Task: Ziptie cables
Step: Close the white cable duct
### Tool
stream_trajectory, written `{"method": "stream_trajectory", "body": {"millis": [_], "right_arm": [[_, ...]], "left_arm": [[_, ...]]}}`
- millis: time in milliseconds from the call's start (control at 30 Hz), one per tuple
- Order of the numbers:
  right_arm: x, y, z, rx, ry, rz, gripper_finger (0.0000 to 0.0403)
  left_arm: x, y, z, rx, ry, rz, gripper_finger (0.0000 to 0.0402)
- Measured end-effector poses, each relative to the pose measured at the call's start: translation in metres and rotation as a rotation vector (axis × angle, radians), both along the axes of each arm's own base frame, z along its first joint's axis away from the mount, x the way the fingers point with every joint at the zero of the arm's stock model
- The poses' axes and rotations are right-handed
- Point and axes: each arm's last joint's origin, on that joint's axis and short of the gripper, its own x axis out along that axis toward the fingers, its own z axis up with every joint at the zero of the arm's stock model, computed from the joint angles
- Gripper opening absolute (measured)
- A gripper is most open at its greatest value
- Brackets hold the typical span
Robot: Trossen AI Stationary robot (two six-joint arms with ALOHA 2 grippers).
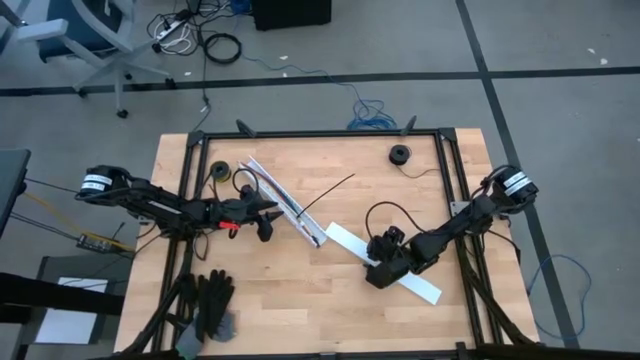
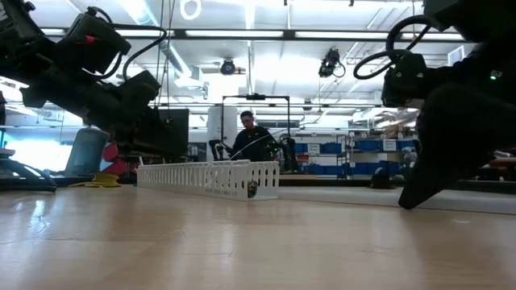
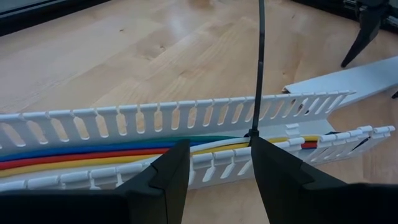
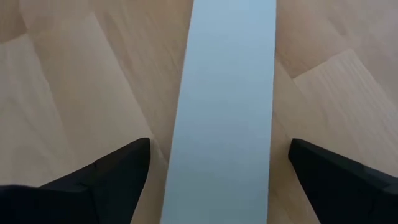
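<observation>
Cables (image 3: 93,154), green, blue, red, yellow, white, lying lengthwise inside slotted channel (image 3: 155,118), apparently crossed by black ziptie (image 3: 258,68)

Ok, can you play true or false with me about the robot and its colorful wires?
1. The cables lie inside the white slotted channel. True.
2. The right gripper is squeezing the white flat strip. False: its fingers stand open on either side of it.
3. A black zip tie sticks up from the cables. True.
4. The black gloves lie on the channel. False: they lie apart, at the table's edge.

Overhead, table-level — two close wrist views
</observation>
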Motion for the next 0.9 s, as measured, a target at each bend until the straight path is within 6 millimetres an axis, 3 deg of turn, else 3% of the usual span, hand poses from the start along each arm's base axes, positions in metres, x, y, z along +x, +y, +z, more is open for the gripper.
{"method": "stream_trajectory", "body": {"millis": [500,900], "right_arm": [[0.0056,0.0009,-0.0068,-0.033,-0.069,-0.044,0.0321],[0.0059,0.0024,-0.0066,-0.056,-0.104,-0.062,0.0309]], "left_arm": [[0.0001,0.0000,0.0001,0.000,-0.001,0.000,0.0147],[0.0000,0.0000,0.0001,-0.003,-0.002,0.002,0.0147]]}}
